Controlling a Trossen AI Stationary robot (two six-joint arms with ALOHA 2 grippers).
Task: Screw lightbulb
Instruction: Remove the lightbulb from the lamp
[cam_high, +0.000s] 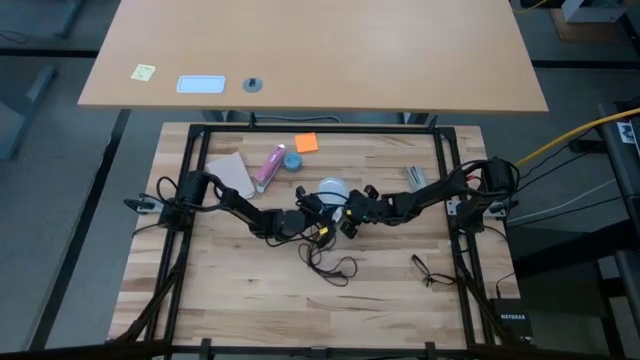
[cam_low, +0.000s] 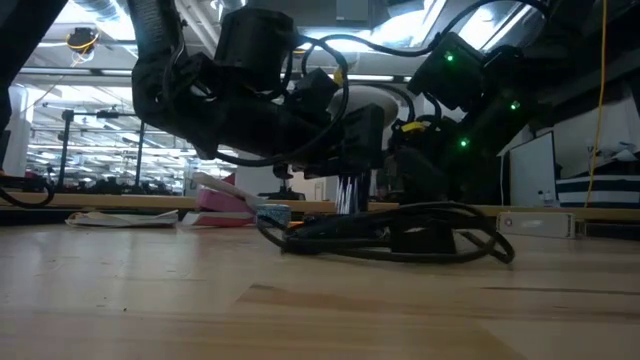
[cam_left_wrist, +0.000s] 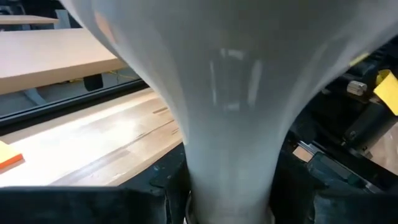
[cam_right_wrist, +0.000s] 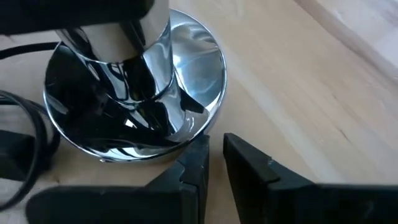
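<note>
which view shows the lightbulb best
The left wrist view: the lightbulb fills the picture, its frosted globe narrowing to the neck between the left gripper's jaws. The high view shows only a small white globe between the arms. In the low view it is mostly hidden behind them. The right wrist view shows the lamp base, not the bulb.
</note>
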